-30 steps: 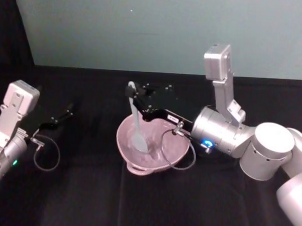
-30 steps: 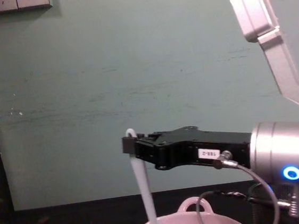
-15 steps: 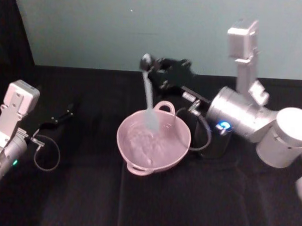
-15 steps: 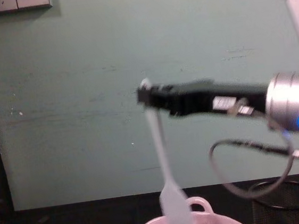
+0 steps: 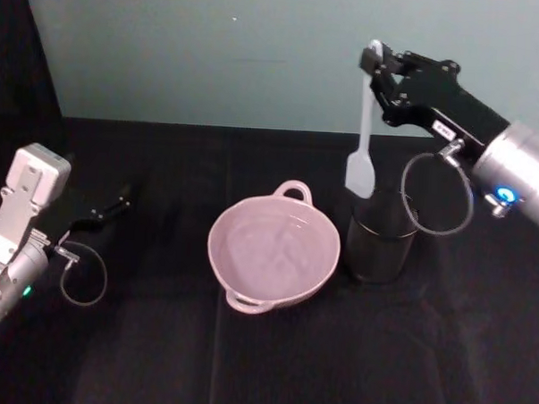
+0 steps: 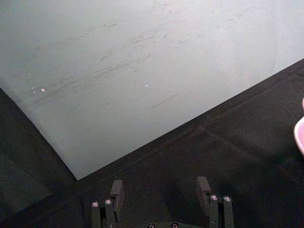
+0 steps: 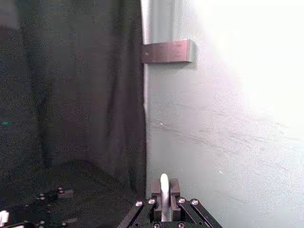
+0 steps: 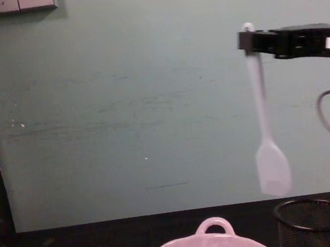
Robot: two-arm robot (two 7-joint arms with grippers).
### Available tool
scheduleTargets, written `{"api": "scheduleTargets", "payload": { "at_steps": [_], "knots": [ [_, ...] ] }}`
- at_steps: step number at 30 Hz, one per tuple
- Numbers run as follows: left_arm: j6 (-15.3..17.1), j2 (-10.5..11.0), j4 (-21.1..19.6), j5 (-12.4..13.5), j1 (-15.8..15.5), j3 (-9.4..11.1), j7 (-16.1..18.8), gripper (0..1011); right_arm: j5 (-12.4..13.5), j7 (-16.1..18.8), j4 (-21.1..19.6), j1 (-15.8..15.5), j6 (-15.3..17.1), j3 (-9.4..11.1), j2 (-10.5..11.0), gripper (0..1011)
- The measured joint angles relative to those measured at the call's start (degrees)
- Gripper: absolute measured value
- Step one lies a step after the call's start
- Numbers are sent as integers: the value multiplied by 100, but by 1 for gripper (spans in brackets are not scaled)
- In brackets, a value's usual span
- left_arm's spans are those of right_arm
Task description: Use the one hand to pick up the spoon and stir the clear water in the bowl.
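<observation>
The pink bowl (image 5: 222, 227) holds clear water at the table's middle; its loop handle (image 8: 212, 224) peeks up in the chest view. My right gripper (image 5: 377, 60) is high and to the right of the bowl, shut on the top of the white spoon (image 5: 365, 126). The spoon (image 8: 260, 107) hangs straight down, its flat blade just above the black mesh cup (image 5: 378, 247). From the right wrist, the spoon handle (image 7: 164, 189) sits pinched between the fingers. My left gripper (image 5: 117, 200) rests at the far left, open (image 6: 160, 187).
The mesh cup (image 8: 314, 220) stands right beside the bowl on its right. A black cloth covers the table, with a teal wall behind. A cable loop (image 5: 85, 279) lies by the left arm. The bowl's edge (image 6: 300, 135) shows in the left wrist view.
The right gripper has lifted the spoon out of the bowl and carried it up and to the right, over the mesh cup. The left arm has not moved.
</observation>
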Motion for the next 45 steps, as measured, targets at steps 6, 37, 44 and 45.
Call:
{"api": "scheduleTargets", "payload": {
  "at_steps": [6,37,44,45],
  "knots": [
    [0,0,0,0,0,0,0,1011,62,-140,-2,-193,80,202,95,110],
    [0,0,0,0,0,0,0,1011,2084,603,1928,-389,214,736,-372,110],
    [0,0,0,0,0,0,0,1011,2507,779,2367,-266,291,774,-444,110],
    [0,0,0,0,0,0,0,1011,2536,788,2406,-253,301,771,-445,110]
  ]
}}
